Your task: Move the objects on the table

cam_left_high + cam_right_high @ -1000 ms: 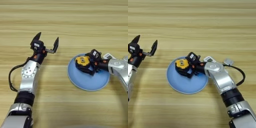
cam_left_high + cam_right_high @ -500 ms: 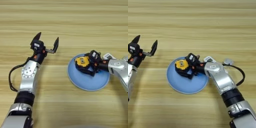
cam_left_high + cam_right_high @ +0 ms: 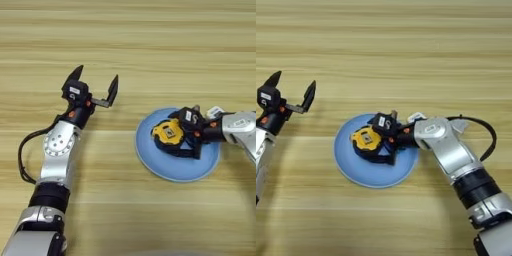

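The yellow-and-black tape measure [image 3: 166,132] lies on the round light-blue plate [image 3: 176,169], at right of centre on the table [image 3: 150,40]. My right gripper [image 3: 173,133] reaches in from the right, one black finger on the tape measure's far side and one on its near side, not shut on it. My left gripper [image 3: 98,74] is held over bare wood to the left of the plate, a clear gap away. It is open, with nothing between its fingers.
The right arm [image 3: 456,155] comes in from the lower right with a black cable [image 3: 483,132] looping beside it. The left arm [image 3: 55,160] runs up from the lower left with a black cable [image 3: 22,160] along it.
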Robot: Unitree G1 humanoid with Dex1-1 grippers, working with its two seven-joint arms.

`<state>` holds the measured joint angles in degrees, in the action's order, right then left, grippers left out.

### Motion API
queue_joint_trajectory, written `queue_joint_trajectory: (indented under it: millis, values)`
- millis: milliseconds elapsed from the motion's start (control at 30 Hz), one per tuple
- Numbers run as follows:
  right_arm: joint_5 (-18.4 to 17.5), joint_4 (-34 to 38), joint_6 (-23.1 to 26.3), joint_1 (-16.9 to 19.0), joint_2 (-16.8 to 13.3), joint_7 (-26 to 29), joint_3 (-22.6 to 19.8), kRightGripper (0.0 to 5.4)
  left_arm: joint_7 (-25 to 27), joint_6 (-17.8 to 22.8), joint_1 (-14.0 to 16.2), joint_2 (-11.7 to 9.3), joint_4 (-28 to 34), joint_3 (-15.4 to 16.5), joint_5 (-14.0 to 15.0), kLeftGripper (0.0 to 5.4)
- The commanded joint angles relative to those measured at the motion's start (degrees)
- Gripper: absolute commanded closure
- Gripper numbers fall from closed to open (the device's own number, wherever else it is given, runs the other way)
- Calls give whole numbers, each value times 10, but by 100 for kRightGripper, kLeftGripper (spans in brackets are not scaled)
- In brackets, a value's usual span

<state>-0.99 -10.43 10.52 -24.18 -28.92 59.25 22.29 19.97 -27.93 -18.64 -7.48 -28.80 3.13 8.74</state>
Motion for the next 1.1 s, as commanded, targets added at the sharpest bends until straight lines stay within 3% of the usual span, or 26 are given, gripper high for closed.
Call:
queue_joint_trajectory:
  millis: [33,233,500,800,1100]
  values:
    - [1,20,2,39,-45,47,9,36,-2,-4,0,0,2,-2,-9,0]
    - [-29,75,-3,83,-81,104,11,36,-1,-4,0,-2,3,-2,-9,0]
    - [-44,108,-7,98,-95,125,14,36,0,-5,-2,-4,0,-1,-8,0]
    - [-44,101,-14,95,-83,110,7,18,2,-6,-3,-4,-2,0,-7,0]
    - [-80,115,-27,92,-76,111,-22,18,3,-7,-4,-4,-5,0,-7,0]
